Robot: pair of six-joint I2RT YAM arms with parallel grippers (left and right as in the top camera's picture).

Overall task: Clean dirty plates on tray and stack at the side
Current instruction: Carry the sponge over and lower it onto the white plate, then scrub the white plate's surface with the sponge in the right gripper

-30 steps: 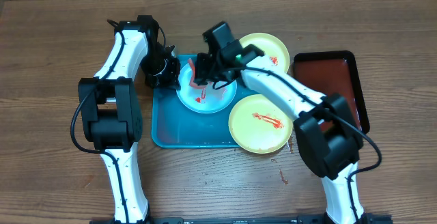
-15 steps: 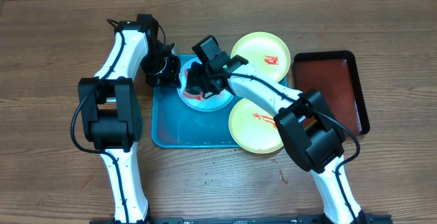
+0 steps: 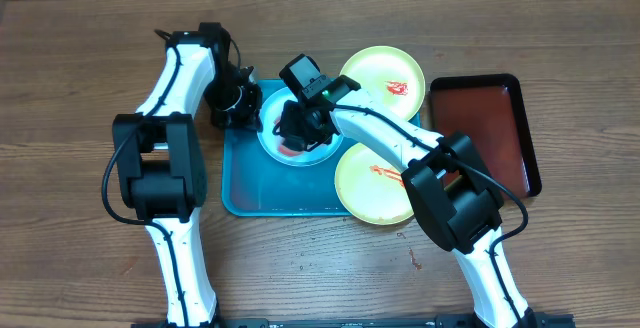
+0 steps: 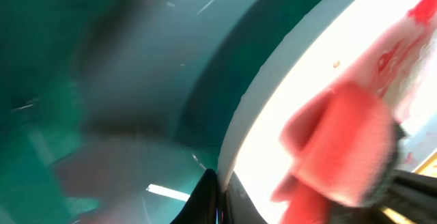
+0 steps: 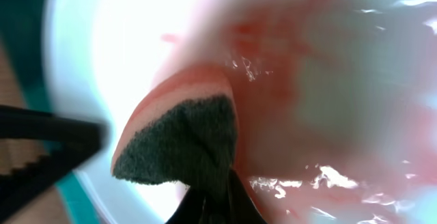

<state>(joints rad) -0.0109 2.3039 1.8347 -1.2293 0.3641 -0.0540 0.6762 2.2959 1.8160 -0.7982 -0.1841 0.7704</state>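
Note:
A pale light-blue plate lies in the turquoise tray. My left gripper is shut on its left rim; the left wrist view shows both fingers pinching the pale edge. My right gripper is shut on a pink sponge with a dark scouring side, pressed onto the plate's wet, red-smeared bottom. Two pale yellow-green plates with red sauce are in the overhead view. One lies at the tray's far right corner, the other at its near right corner.
A dark red-brown tray with a black rim sits on the wooden table to the right of the plates. My two arms reach over the tray's far half.
My right gripper has carried the sponge toward the near side across the blue plate, smearing the red sauce. The left gripper has kept its pinch on the rim.

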